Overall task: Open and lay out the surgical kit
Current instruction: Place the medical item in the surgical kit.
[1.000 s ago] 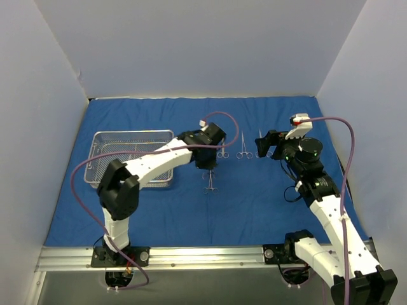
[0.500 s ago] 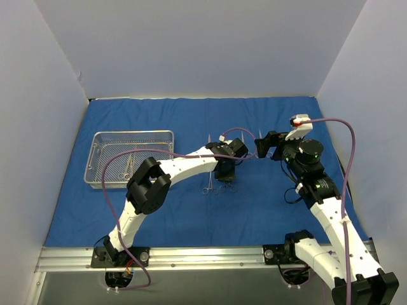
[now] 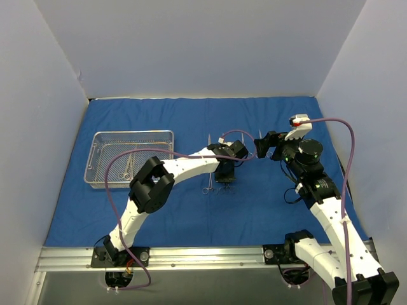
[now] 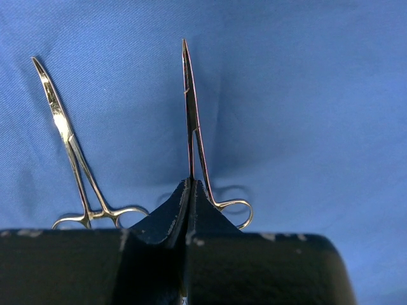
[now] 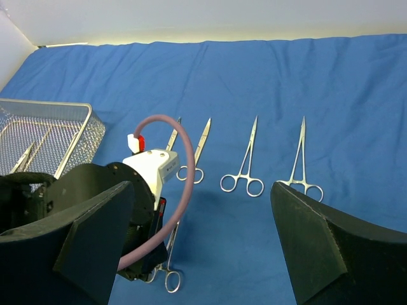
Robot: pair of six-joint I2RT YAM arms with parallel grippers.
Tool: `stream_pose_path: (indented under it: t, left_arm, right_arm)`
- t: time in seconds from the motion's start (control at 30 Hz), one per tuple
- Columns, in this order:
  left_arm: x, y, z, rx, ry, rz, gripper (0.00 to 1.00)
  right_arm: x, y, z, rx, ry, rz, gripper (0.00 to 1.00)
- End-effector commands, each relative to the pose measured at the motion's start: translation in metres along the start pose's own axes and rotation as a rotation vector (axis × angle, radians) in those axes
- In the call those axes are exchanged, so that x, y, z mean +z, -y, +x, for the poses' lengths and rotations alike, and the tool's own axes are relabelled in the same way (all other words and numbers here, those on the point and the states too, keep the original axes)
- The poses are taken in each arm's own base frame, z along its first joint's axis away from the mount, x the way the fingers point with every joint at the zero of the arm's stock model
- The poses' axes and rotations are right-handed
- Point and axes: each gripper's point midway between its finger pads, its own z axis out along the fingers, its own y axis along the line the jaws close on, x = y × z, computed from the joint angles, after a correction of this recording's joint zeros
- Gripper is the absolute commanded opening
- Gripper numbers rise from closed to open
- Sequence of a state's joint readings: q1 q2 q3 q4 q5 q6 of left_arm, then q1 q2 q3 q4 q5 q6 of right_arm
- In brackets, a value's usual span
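I am pinching one ring-handled clamp [image 4: 187, 95] between the pressed-together fingers of my left tool [image 4: 189, 190]. I am gripping it just ahead of its rings, with its tip pointing away from me. The blue cloth [image 3: 165, 114] is lying spread out flat. The mesh tray [image 3: 95, 136] is sitting on its left part with a few instruments [image 3: 127, 166] inside, and the rest are lying out near the middle. A neighbouring clamp [image 4: 67, 133] is lying just beside mine on the left, slightly slanted. My right tool [image 3: 262, 147] is hanging spread wide and empty over the right part of the cloth, near the rightmost clamp [image 5: 299, 152].

The soft shadow under my clamp is telling me it is probably a little off the cloth. To place it well, I am aiming to bring it down level, roughly parallel to its neighbour, with the rings apart so they cannot tangle. I am planning to spread the fingers only once it is resting. Then I should lift straight up so nothing drags it askew.
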State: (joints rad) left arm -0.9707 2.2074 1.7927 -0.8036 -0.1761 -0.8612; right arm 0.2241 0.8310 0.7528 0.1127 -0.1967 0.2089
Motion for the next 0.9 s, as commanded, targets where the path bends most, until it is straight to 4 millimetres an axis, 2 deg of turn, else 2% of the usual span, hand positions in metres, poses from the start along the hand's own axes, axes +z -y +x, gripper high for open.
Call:
stream_pose_path:
  t: [0.0, 0.13, 0.3, 0.57, 0.87]
  left_arm:
    - [0.000, 0.014, -0.010, -0.015, 0.028, 0.036, 0.02]
    - [0.004, 0.013, -0.008, -0.012, 0.022, 0.028, 0.03]
    - [0.005, 0.013, -0.007, -0.007, 0.018, 0.031, 0.12]
    - [-0.004, 0.013, -0.014, -0.005, 0.045, 0.034, 0.23]
    - [-0.013, 0.008, -0.018, -0.001, 0.066, 0.018, 0.30]
  right_arm:
    - [-0.001, -0.004, -0.015, -0.008, 0.055, -0.008, 0.84]
    - [0.000, -0.004, -0.015, -0.010, 0.053, -0.009, 0.84]
    - [0.000, -0.004, -0.014, -0.009, 0.050, -0.008, 0.84]
    - [0.001, -0.004, -0.013, -0.010, 0.050, -0.011, 0.84]
    - [0.001, -0.005, -0.013, -0.010, 0.047, -0.015, 0.84]
